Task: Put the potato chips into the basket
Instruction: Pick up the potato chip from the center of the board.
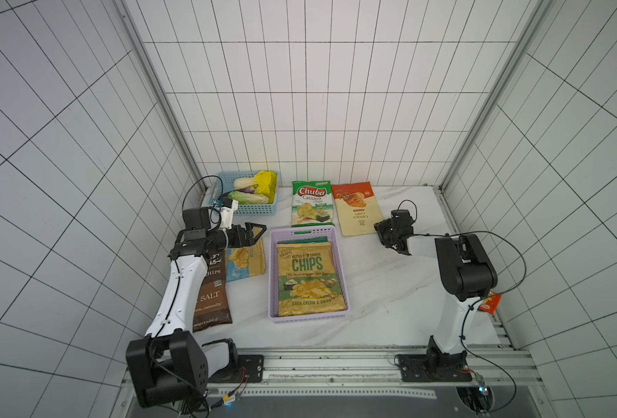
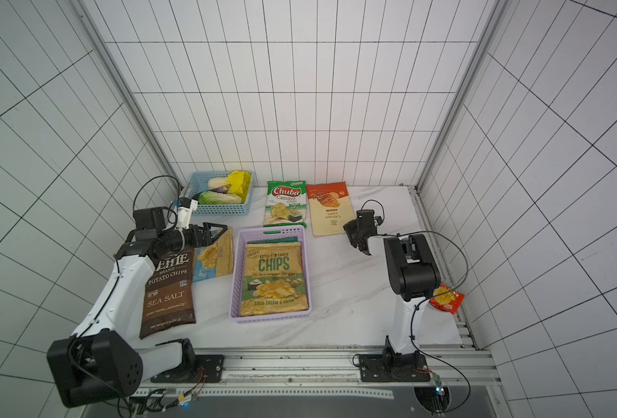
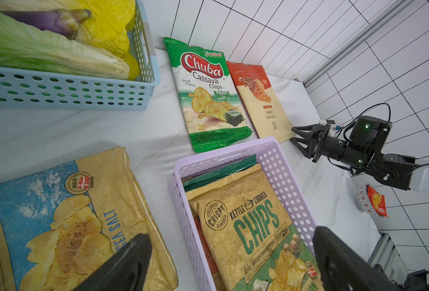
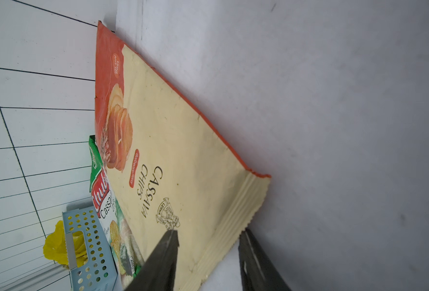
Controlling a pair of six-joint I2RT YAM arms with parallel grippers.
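A tan chips bag (image 1: 309, 278) lies in the lilac basket (image 1: 272, 275). I see the cassava bag (image 1: 356, 210) flat beyond it, its edge between my right gripper's (image 4: 208, 235) parted jaws. The left gripper (image 1: 260, 235) gapes above the sea-salt bag (image 1: 243, 260).

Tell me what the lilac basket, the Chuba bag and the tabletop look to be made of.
Lilac basket: moulded plastic, smooth with a slight sheen; rows of round holes in thin walls.
Chuba bag: printed plastic film, probably, lightly glossy; crinkles and crimped end seals.
Tabletop: white marble look with grey veins, matte; real stone or printed sheet, cannot tell.
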